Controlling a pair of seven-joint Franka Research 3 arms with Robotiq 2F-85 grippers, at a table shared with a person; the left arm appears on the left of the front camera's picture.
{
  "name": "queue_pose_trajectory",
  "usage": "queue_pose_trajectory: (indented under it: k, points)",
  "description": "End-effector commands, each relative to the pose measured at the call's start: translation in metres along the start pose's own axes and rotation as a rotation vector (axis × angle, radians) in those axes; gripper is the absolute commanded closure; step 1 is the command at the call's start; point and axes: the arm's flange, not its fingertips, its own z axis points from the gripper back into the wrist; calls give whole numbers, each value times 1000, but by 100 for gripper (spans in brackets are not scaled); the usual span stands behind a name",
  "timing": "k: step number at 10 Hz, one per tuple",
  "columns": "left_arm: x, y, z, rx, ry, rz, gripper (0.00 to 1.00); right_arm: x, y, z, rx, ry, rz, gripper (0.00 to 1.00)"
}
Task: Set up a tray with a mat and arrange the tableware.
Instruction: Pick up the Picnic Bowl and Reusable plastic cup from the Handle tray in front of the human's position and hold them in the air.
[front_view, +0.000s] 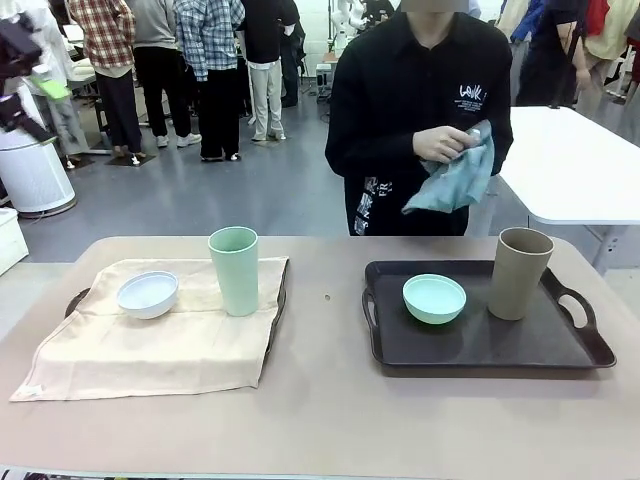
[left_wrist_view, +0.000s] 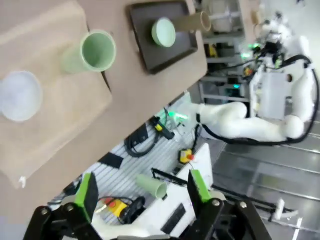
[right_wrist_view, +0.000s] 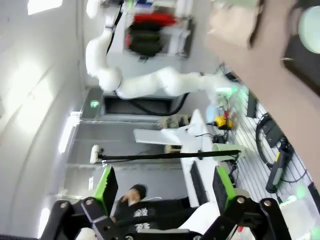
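Left gripper (left_wrist_view: 142, 192) and right gripper (right_wrist_view: 165, 187) are seen wide open, empty; mint green cup (left_wrist_view: 92, 50), upright on the mat (left_wrist_view: 60, 125) well ahead of left gripper, is judged light, stiff, slick, best pinched at the rim.

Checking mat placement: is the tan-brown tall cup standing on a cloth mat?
No, the tan-brown tall cup stands on the bare dark tray.

Tan table (front_view: 320, 425) holds a mat-draped tray (front_view: 76, 299) and dark tray (front_view: 480, 345).
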Motion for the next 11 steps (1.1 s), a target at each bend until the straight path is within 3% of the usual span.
queue_pose_trajectory:
  k: [1, 5, 6, 9, 10, 11]
  points:
    - [-16, 46, 18, -71, -17, 41, 6, -17, 28, 14, -79, -52, -29, 0]
    - [-10, 33, 12, -35, -12, 43, 6, -10, 14, 11, -36, -32, -5, 0]
    - [0, 16, 5, -12, -56, -19, 6, -2, 26, 25, -68, -64, 199, 0]
    - [56, -65, -51, 198, -8, -103, 6, -4, 34, 65, -96, -165, 821, 0]
    - [77, -87, -78, 237, 4, -162, 6, -10, 25, 76, -95, -193, 930, 0]
    - [90, -98, -106, 213, 40, -189, 6, -15, 20, 82, -204, -329, 755, 0]
